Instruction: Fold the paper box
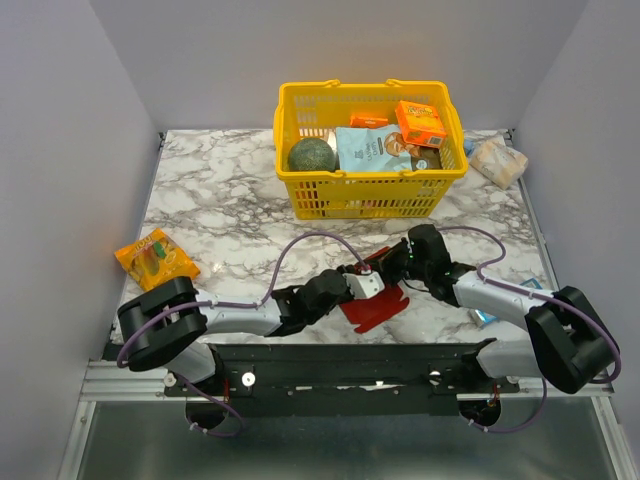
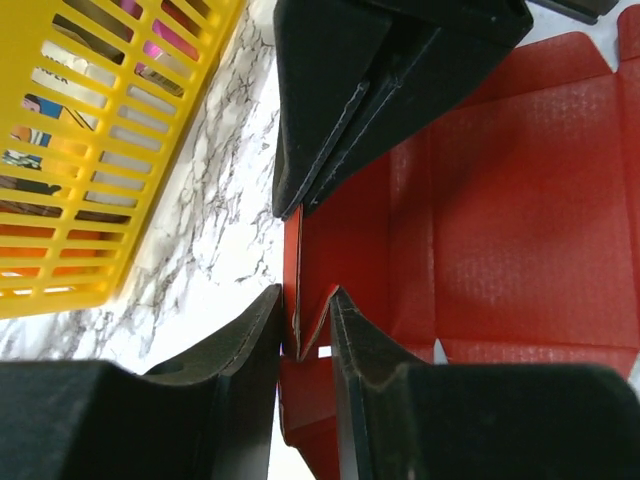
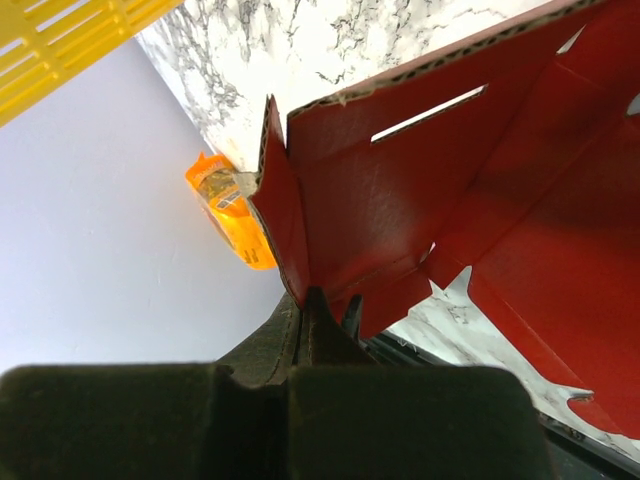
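The paper box [image 1: 378,308] is a bright red die-cut sheet lying partly folded on the marble table, just in front of both grippers. In the left wrist view the paper box [image 2: 520,220] shows its creased floor, with a side wall and a folded-in flap standing up. My left gripper [image 2: 305,318] has a finger on each side of that wall and flap, both touching the card. My right gripper [image 3: 312,300] is pinched shut on a raised corner flap of the paper box [image 3: 400,190]. From above, the left gripper [image 1: 366,283] and right gripper [image 1: 393,264] meet over the sheet's far edge.
A yellow basket [image 1: 365,195] with groceries stands behind the box. An orange snack packet [image 1: 155,258] lies at the table's left edge. A wrapped pack [image 1: 497,160] lies at the back right. Something blue [image 1: 488,316] shows by the right arm.
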Controlling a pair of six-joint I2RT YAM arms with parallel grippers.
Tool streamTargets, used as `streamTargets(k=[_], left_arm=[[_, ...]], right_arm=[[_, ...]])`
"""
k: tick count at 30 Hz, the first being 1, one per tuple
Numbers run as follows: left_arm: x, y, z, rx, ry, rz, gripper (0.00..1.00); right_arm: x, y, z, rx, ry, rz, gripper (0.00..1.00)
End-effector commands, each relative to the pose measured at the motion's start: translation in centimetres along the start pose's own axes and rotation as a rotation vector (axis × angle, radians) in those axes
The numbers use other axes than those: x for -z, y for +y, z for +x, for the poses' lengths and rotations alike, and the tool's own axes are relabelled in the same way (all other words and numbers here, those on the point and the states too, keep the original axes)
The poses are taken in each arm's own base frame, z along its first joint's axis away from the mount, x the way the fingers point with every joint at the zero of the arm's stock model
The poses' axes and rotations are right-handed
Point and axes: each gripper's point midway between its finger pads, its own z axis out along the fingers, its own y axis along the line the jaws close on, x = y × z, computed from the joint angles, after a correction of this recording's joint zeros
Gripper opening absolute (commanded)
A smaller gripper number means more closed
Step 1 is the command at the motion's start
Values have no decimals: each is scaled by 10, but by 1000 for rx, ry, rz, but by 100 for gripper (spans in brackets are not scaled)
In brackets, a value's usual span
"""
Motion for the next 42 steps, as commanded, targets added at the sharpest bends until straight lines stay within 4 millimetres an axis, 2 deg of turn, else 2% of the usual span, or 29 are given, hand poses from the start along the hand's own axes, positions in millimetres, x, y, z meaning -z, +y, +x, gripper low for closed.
streamTargets(k=[1,2,4,11,15,16,17,19,20,23,28,29,30,32,34,35,37,38,39,41,42], left_arm=[[-5,9,-17,-26,-31,-52,28],[-5,8,-16,-32,-25,-53,23],[-5,7,-18,-42,-26,-51,22],[-5,2,-17,-86,-20,-44,4],[-5,-1,-16,-102,-13,-47,4],[-6,0,-15,-101,-8,-54,6],[-6,0,-15,-89,-7,-58,22],[-5,2,-16,-73,-10,-66,43],[-3,4,-19,-48,-19,-72,61],[6,12,-27,-8,-47,-93,76],[31,19,-40,157,-114,-86,89],[40,24,-48,198,-145,-86,89],[45,22,-46,239,-153,-70,92],[57,28,-54,395,-200,-73,96],[63,28,-46,491,-197,-76,98],[67,31,-44,609,-197,-92,99],[70,32,-30,735,-173,-123,99],[74,33,-30,854,-187,-124,98],[74,30,-17,910,-170,-133,98],[75,29,-9,998,-170,-131,98],[74,30,4,1065,-150,-147,95]], right_arm=[[1,2,11,8,61,4,0],[1,3,11,9,61,3,0],[0,1,12,10,66,7,1],[0,4,12,12,66,1,0],[0,2,11,8,63,5,1],[0,1,11,5,61,8,0],[0,3,10,5,57,4,0],[0,2,10,-1,51,4,0],[0,4,8,-5,41,2,0],[1,6,5,-18,20,-5,0],[3,11,-4,-45,-37,-19,0],[4,14,-7,-52,-58,-28,0],[3,13,-10,-70,-71,-28,0],[4,17,-17,-84,-112,-39,0],[4,20,-21,-110,-133,-49,1],[5,23,-24,-114,-155,-56,0],[6,30,-30,-129,-185,-72,0],[6,31,-34,-138,-212,-76,0],[6,34,-37,-154,-225,-85,0],[6,39,-42,-160,-249,-94,0],[6,42,-43,-160,-254,-99,0]])
